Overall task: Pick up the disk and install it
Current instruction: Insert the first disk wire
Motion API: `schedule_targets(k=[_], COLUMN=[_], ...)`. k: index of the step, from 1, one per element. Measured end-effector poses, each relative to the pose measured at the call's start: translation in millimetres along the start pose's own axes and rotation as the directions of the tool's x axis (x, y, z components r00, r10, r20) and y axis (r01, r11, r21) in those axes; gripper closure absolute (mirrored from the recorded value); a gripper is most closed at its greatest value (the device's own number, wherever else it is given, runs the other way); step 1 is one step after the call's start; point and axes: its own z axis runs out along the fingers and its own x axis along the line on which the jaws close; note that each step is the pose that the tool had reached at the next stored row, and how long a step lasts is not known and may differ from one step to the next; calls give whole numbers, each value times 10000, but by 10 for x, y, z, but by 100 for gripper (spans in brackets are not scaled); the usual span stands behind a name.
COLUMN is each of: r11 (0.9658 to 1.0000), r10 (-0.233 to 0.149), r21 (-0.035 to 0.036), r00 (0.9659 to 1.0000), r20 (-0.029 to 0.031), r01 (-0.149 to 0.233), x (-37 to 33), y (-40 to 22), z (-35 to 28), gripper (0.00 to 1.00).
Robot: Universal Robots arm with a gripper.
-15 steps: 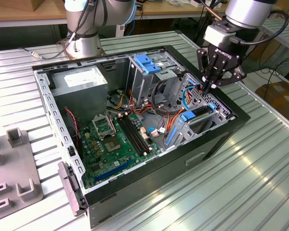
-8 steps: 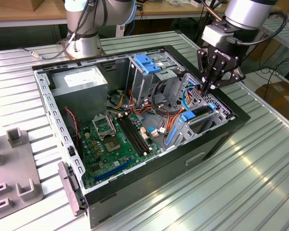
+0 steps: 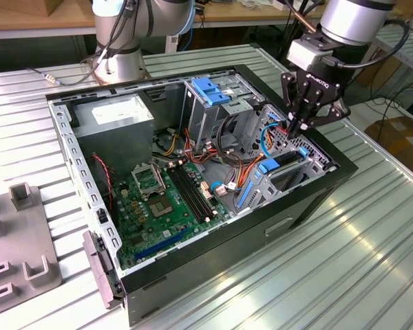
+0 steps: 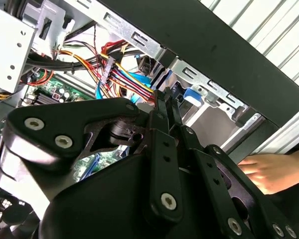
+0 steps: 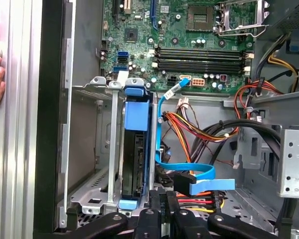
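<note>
Your gripper [image 3: 304, 126] is hovering just above the disk [image 5: 136, 159], jaws pinched narrow and holding a cable. The disk is standing on edge in its bay at the case's [image 3: 261, 227] front corner, so you're likely finishing the install; next, check it's seated.

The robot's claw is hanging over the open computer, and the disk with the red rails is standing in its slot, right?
Nearly. The rails are blue, not red, as the first wrist view shows: the disk stands on edge in its slot in the open computer case. The end effector does hang over the case in the exterior view.
</note>
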Motion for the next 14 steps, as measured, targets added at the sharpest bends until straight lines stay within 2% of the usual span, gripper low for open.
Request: schedule_targets(k=[4, 7, 14], r11=[9999, 9996, 9996], r10=[147, 284, 294], r21=[-7, -15, -15], r00=[9999, 9996, 9996], r20=[-1, 12, 27], r01=[-147, -284, -294], x=[2, 47, 65], y=[7, 10, 10], z=[11, 17, 19], gripper=[83, 83, 83])
